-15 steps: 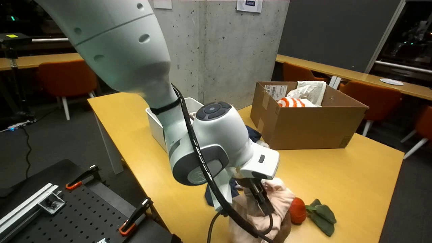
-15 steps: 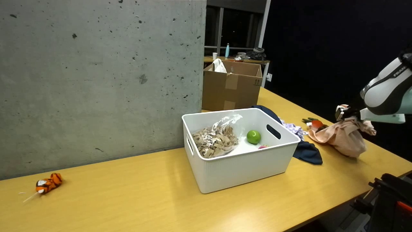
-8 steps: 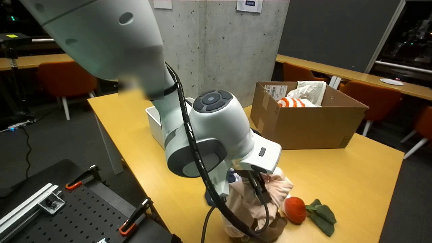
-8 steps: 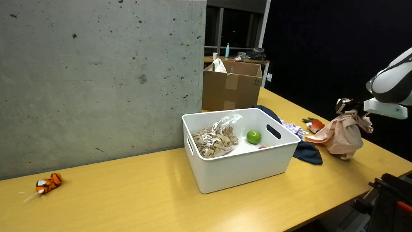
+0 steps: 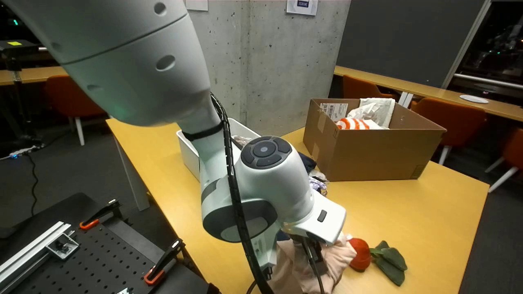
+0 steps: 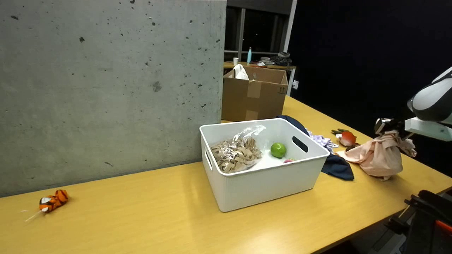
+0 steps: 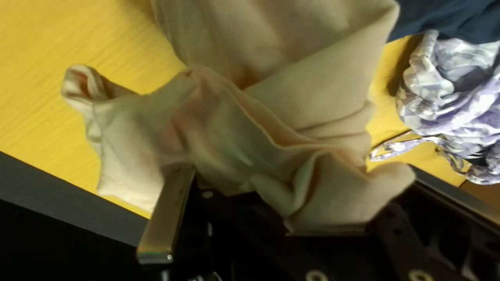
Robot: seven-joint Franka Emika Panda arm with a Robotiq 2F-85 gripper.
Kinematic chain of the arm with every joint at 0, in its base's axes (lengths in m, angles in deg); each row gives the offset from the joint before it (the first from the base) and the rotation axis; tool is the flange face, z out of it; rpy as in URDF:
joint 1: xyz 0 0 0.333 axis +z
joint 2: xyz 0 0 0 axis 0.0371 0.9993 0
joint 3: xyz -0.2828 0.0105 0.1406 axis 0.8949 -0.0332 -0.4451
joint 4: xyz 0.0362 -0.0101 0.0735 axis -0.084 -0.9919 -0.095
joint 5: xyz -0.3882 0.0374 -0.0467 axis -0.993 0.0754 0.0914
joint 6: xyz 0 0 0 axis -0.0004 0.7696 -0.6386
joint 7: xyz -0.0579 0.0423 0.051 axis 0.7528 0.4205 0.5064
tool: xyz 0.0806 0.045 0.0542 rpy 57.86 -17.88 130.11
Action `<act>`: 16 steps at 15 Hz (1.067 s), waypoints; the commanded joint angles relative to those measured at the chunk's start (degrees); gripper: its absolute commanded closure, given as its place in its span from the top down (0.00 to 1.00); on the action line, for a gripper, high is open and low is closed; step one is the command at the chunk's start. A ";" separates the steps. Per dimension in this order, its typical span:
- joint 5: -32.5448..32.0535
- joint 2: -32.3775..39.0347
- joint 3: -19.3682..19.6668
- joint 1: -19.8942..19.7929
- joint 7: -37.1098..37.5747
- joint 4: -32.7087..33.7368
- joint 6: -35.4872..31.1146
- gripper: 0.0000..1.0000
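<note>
1. Well, the pincer is closed with a gathered fold of the pink cloth pinched in it; if that bite is shallow, we think the slack, heavy-looking bulk below could drag the fabric loose.
2. Because a loose corner trails toward the red toy with its green leaves, we reckon a sideways sweep could bump or drag that.
3. The wrist view shows the table edge near the cloth, so we judge that a low swing outward could leave fabric hanging over it.
4. As for position, the bulk sags beneath the pincer; we cannot tell whether its base bears on the wood. We see the navy cloth and patterned cloth near it.
</note>
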 commanded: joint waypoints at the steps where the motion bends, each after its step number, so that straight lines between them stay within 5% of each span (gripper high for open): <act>1: -0.23 4.42 1.09 0.21 -1.02 4.02 0.25 0.00; 3: -0.16 6.45 1.14 0.71 -0.91 5.75 0.52 0.26; 11: 0.14 3.19 -1.49 -3.15 -1.03 1.88 -0.42 0.84; 14: 0.03 2.23 -5.55 -7.58 -1.05 -0.58 -1.49 1.00; 16: -0.15 1.34 -8.53 -11.02 -0.88 -3.02 -2.74 1.00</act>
